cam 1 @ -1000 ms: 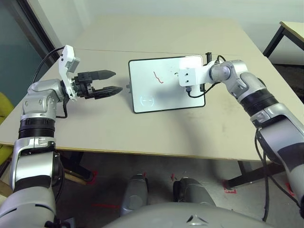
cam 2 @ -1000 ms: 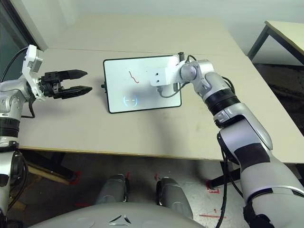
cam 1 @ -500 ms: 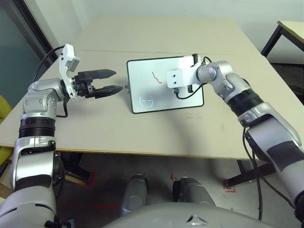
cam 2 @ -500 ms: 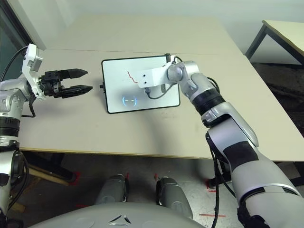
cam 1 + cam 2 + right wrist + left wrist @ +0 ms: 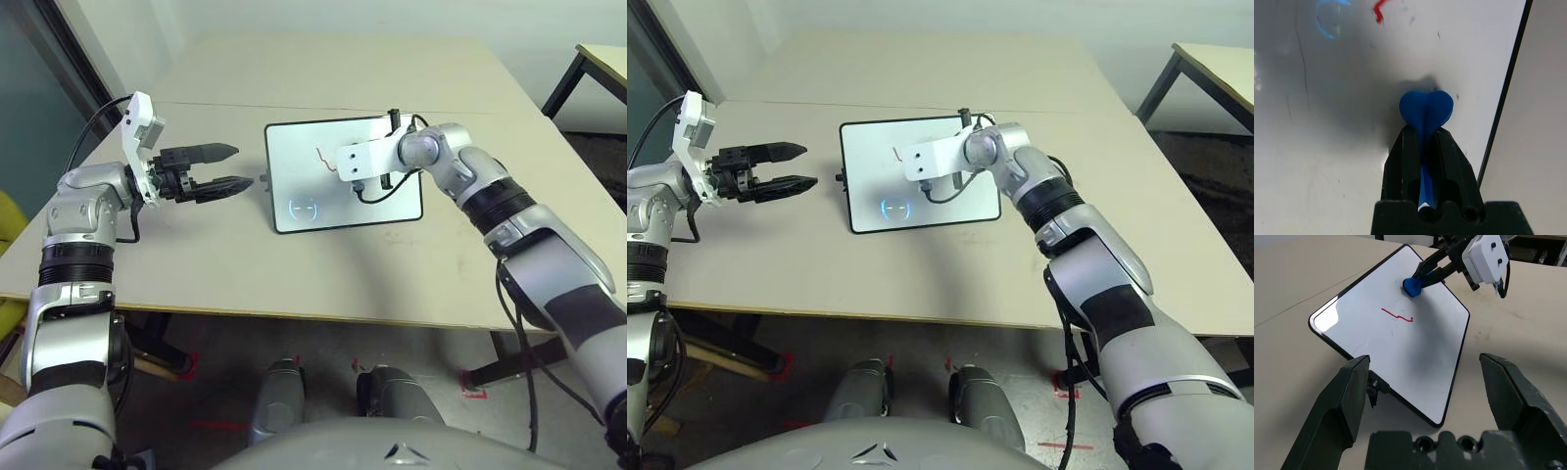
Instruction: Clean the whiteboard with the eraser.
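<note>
eraser [image 5: 1426,108]: small blue block pinched between the right hand's fingers, its free end bulging past the tips and pressed on the board near the far long edge, just short of the red mark
eraser handling: looks soft and light, squashed thin in the grip and flaring at the tip; should give under pressure, little slip risk, not fragile; hold is at the back end, leaving the front free to wipe
right hand [image 5: 1422,278]: clamped shut on the eraser, reaching down over the board at a slant
red mark [image 5: 1398,316]: short zigzag stroke mid-board, not yet wiped, close to the eraser tip
whiteboard [image 5: 304,181]: propped up off the bench, black frame, rounded corners, small grey knob on the left short side; faint bluish circle [image 5: 305,208] near the near-left corner
whiteboard handling: stiff, thin, probably light, just propped up, so it may slide under a hard wipe; best steadied at the frame edge or knob
left hand [image 5: 227,167]: fingers spread, holding nothing, hovering above the bench left of the board, apart from it
bench [image 5: 294,264]: pale tan top
</note>
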### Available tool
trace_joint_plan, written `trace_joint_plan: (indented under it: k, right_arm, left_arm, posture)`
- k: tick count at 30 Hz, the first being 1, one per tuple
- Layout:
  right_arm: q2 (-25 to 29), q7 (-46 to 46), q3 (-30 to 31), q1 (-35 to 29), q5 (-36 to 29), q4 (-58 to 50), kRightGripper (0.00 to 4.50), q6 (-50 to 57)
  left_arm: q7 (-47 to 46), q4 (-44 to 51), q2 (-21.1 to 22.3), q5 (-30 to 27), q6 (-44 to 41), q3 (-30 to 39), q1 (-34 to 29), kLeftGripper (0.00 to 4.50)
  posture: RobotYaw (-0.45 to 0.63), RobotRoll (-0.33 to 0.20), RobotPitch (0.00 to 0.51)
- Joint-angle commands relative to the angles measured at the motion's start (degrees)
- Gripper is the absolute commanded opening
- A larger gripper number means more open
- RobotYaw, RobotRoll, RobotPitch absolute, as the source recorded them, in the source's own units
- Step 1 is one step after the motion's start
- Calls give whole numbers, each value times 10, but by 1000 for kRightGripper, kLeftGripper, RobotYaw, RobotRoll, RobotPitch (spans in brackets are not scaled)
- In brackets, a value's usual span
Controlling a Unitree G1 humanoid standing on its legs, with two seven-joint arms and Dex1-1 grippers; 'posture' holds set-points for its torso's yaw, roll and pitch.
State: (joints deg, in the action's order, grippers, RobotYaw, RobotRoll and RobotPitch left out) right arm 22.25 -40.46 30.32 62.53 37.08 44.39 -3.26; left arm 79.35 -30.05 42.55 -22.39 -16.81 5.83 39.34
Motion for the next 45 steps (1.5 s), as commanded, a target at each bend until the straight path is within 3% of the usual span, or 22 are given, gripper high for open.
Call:
trace_joint_plan:
  k: [1,8,22,45]
  right_arm:
    - [21,0,-8,-12,-3,16,105,9]
    - [38,-14,-18,-23,-15,-14,105,17]
    - [29,-87,-14,-122,-32,-216,105,81]
    - [-74,-19,13,-29,-12,-63,104,46]
  left_arm:
    - [2,5,-1,0,1,-1,-3,4500]
    - [2,4,-2,0,1,-1,-1,4500]
    - [2,11,2,-6,-8,4,-11,4500]
    - [-14,55,6,-17,-29,19,-48,4500]
  posture:
    - [298,0,0]
    - [298,0,0]
    - [299,0,0]
    - [333,0,0]
